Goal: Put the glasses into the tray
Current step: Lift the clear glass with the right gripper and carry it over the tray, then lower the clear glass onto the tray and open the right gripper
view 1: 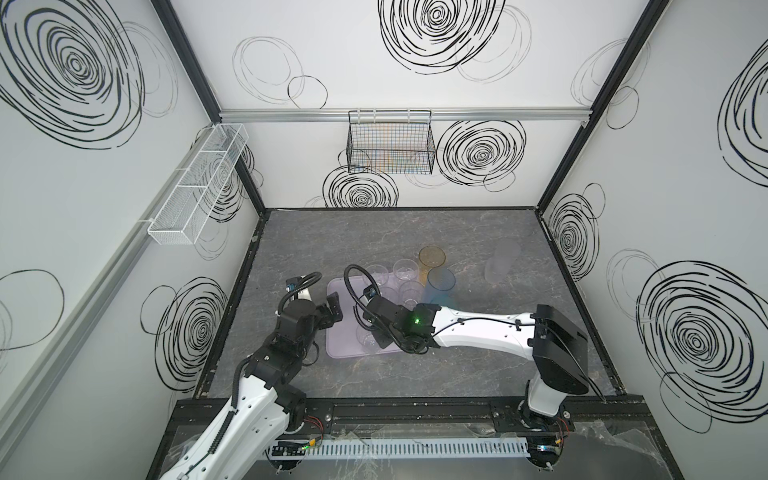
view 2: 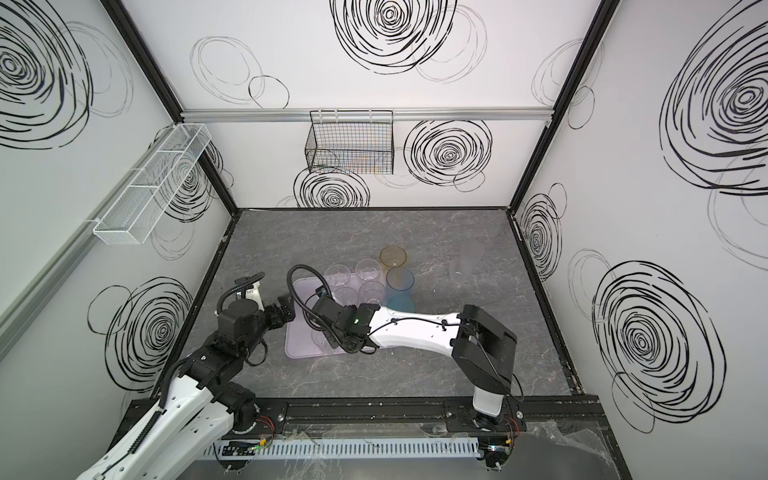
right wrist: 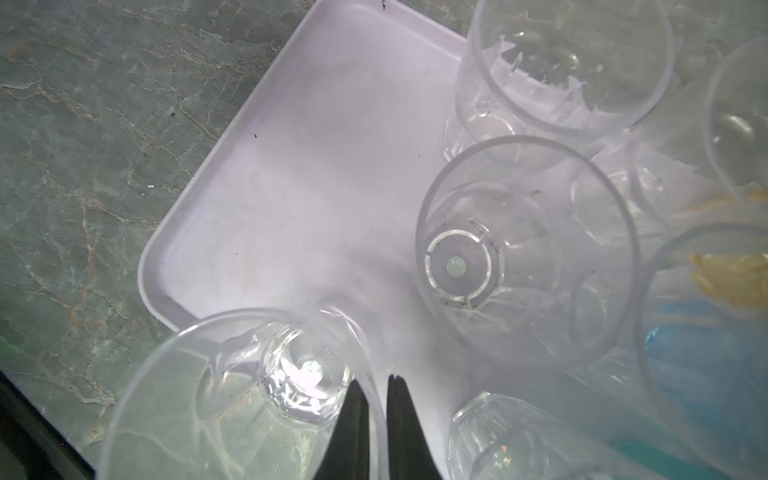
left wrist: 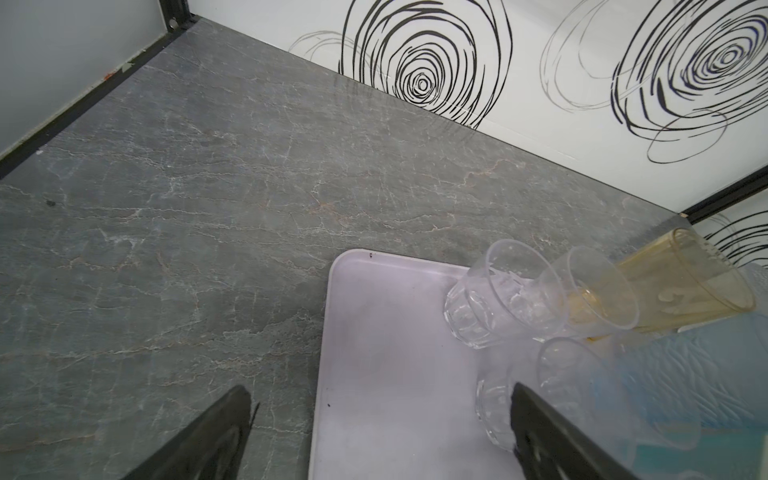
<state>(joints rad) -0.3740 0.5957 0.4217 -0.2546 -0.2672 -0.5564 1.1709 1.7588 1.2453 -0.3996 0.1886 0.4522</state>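
Observation:
The pale lilac tray (view 1: 338, 353) (right wrist: 291, 187) lies mid-table. Several short clear glasses (view 1: 405, 270) (right wrist: 528, 249) stand in its far half. Tall amber (view 1: 432, 255) and blue (view 1: 441, 280) glasses stand at its far right corner. My right gripper (right wrist: 376, 395) is shut on the rim wall of a clear glass (right wrist: 249, 395) over the tray's near part (view 1: 368, 338), one finger inside it. Whether this glass touches the tray is unclear. My left gripper (left wrist: 380, 390) (view 1: 334, 309) stands open and holds nothing, straddling the tray's left rim (left wrist: 324, 353).
A tall frosted glass (view 1: 500, 266) stands alone on the grey table at the right. On the back wall hangs a black wire basket (view 1: 390, 143). The left wall carries a white mesh basket (view 1: 199, 183). Patterned walls close in three sides.

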